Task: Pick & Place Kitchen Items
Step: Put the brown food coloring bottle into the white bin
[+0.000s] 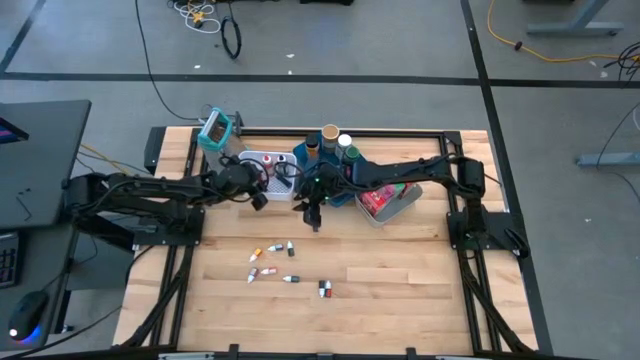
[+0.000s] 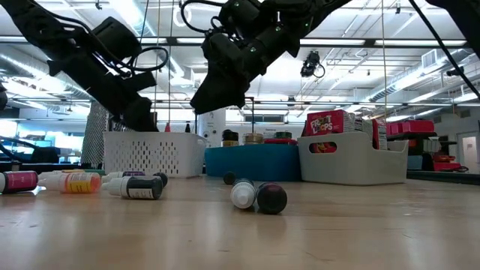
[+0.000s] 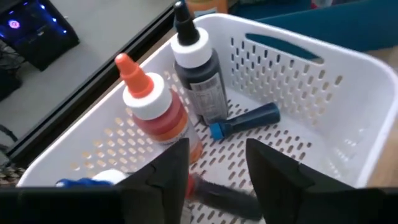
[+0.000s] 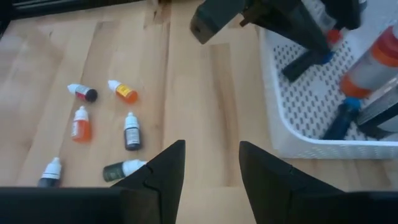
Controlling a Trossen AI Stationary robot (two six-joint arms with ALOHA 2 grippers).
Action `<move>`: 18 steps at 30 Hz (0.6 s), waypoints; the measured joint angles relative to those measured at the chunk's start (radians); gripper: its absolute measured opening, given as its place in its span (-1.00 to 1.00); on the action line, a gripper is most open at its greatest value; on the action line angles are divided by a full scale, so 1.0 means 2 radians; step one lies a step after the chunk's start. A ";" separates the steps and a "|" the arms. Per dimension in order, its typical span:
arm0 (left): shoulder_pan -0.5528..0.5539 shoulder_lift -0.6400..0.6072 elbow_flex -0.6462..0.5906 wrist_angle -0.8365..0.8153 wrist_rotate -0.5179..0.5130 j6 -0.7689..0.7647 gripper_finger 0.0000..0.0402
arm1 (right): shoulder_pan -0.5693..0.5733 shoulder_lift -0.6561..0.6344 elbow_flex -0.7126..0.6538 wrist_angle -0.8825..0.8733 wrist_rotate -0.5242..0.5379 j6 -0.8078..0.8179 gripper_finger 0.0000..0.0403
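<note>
The left gripper (image 3: 214, 171) hangs over the white mesh basket (image 1: 262, 168), its fingers parted and holding nothing. Directly beneath it, inside the basket, an orange-capped bottle (image 3: 155, 109) and a black-capped bottle (image 3: 198, 68) stand upright, while a blue-capped bottle (image 3: 244, 120) lies flat on the mesh just ahead of the fingers. Just right of the basket, the right gripper (image 4: 210, 168) hovers above bare tabletop (image 1: 400, 270), its fingers partly open with nothing between them. Below and slightly left of it, a loose cluster of small bottles (image 1: 272, 260) lies scattered on the wood, with two more bottles (image 1: 324, 289) apart from them. Behind the right gripper stand the blue tray (image 1: 312, 160) and, further right, the grey bin (image 1: 395, 205).
</note>
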 joint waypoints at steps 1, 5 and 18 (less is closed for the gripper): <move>0.000 0.000 0.000 0.003 0.000 0.000 -0.14 | 0.003 0.000 0.000 -0.003 0.000 0.002 -0.21; -0.006 0.000 0.000 0.019 0.011 -0.008 -0.09 | 0.011 0.000 0.001 -0.063 0.003 0.044 -0.21; -0.012 0.000 -0.001 0.053 0.042 0.030 -0.11 | 0.035 0.000 0.001 -0.190 0.164 0.362 -0.21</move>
